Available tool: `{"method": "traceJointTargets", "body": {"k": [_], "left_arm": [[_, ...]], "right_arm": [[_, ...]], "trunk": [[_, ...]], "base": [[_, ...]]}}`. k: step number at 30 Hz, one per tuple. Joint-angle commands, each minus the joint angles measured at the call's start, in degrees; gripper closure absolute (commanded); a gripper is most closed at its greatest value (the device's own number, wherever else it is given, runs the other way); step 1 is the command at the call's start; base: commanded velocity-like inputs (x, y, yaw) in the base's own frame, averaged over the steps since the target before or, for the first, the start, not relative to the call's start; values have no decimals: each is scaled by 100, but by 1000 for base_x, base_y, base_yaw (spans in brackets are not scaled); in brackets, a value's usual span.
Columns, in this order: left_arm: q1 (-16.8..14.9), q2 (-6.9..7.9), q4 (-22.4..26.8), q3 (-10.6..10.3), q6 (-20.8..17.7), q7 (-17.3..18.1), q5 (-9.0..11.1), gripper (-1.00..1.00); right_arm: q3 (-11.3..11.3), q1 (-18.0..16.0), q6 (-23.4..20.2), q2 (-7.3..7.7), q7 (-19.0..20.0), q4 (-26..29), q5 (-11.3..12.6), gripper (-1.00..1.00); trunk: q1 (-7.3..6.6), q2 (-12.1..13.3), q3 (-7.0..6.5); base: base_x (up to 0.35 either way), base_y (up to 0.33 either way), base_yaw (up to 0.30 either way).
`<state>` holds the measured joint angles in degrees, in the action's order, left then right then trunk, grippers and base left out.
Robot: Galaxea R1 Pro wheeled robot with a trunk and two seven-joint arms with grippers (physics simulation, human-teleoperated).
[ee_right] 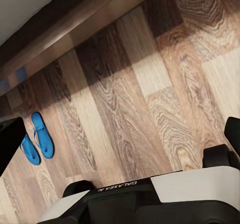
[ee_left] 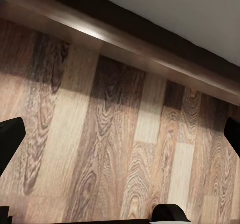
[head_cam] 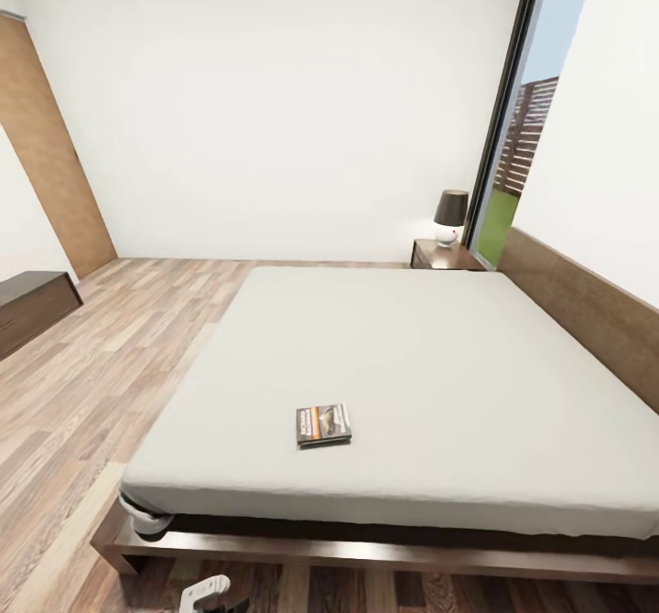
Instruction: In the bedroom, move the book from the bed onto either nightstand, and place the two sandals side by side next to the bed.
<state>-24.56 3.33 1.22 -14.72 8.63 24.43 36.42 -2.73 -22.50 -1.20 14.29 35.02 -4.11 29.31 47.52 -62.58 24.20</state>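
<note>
Head view: book (head_cam: 323,424) lies near bed (head_cam: 439,338) foot, reachable; sandals (ee_right: 37,138) paired on floor; both arms' fingers wide, empty.

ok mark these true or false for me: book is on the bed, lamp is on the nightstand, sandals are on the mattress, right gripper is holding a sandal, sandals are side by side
1. The book lies on the bed. True.
2. A lamp stands on the nightstand. True.
3. The sandals are on the mattress. False: they lie on the wood floor, near the bed frame.
4. The right gripper holds a sandal. False: its fingers are spread wide with only floor between them, and the sandals lie apart from it.
5. The two sandals lie side by side. True: they sit close together, pointing the same way.
</note>
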Motion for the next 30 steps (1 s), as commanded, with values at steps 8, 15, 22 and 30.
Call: {"method": "traceJointTargets", "body": {"k": [8,15,22,30], "left_arm": [[-5,1,-8,-48,25,18,40,-100],[-5,1,-8,-48,25,18,40,-100],[-5,1,-8,-48,25,18,40,-100],[-5,1,-8,-48,25,18,40,-100]], "right_arm": [[-26,-9,-14,-1,37,-23,20,-100],[-26,-9,-13,0,39,-20,21,-100],[-26,-9,-15,1,40,-20,22,-100],[-26,-9,-12,3,40,-20,22,-100]], "trunk": [[0,-4,6],[0,-4,6],[0,-4,6],[0,-4,6]], "base": [[0,0,7],[0,0,0],[0,0,0],[117,0,0]]}}
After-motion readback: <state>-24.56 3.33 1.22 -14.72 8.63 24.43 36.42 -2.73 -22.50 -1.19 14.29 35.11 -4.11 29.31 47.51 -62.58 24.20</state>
